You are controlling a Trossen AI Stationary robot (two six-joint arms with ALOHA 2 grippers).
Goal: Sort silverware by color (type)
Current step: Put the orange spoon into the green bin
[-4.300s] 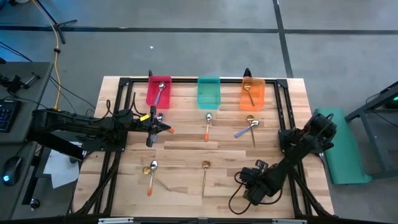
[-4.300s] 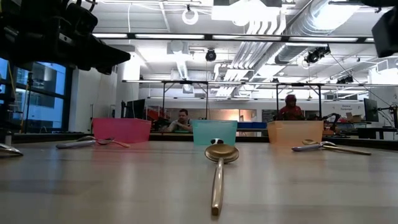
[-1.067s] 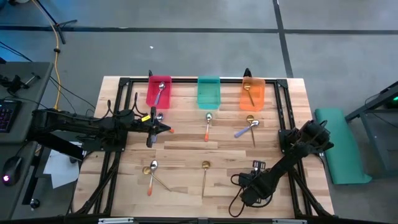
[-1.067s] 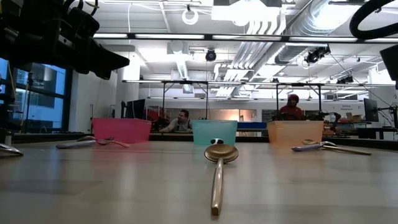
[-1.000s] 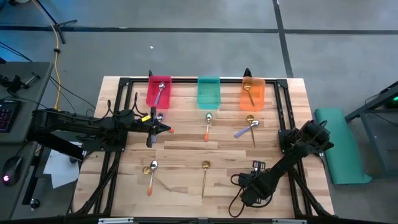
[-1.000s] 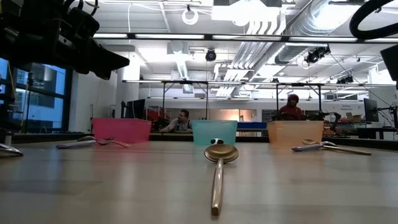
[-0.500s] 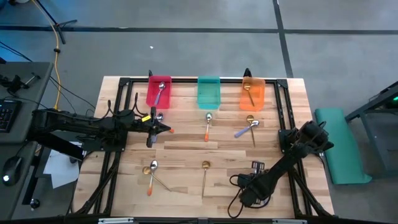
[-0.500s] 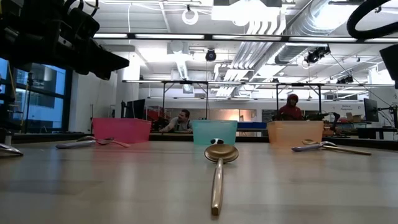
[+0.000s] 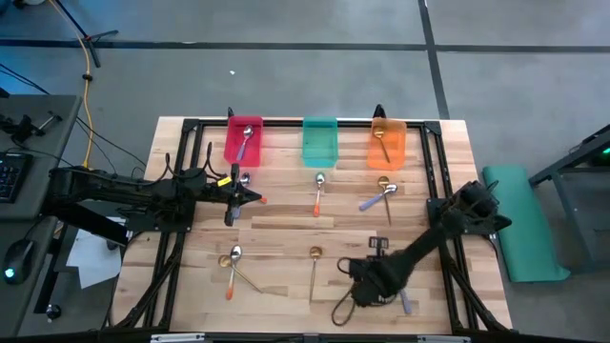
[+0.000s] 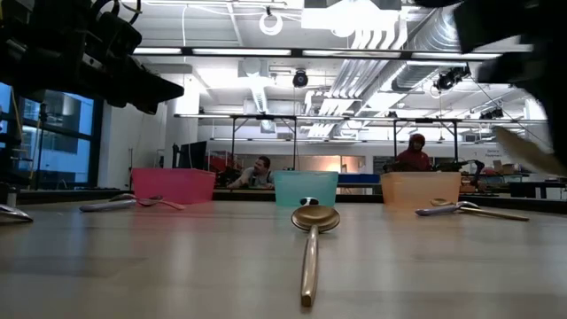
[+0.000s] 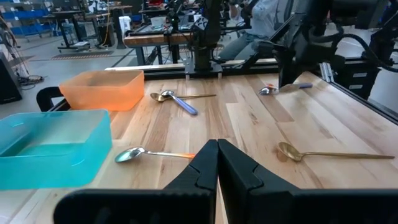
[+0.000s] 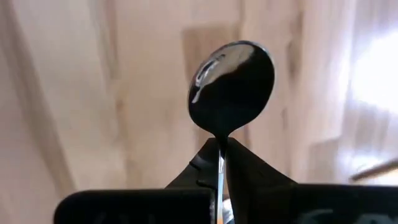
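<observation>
At the counter's (image 9: 286,224) left, the left gripper (image 9: 229,203) hovers with fingers pressed together and empty, beside a spoon with an orange handle. Further right, a gold spoon (image 9: 314,265) lies near the front, with the red bin (image 9: 243,141), teal bin (image 9: 320,142) and orange bin (image 9: 387,143) along the back. At the front right, the right gripper (image 12: 221,155) is clamped on a spoon (image 12: 231,87), its handle (image 9: 404,301) trailing behind. Done well, the carry likely keeps that grip firm and the spoon clear of loose silverware, releasing only over the bin that matches it.
</observation>
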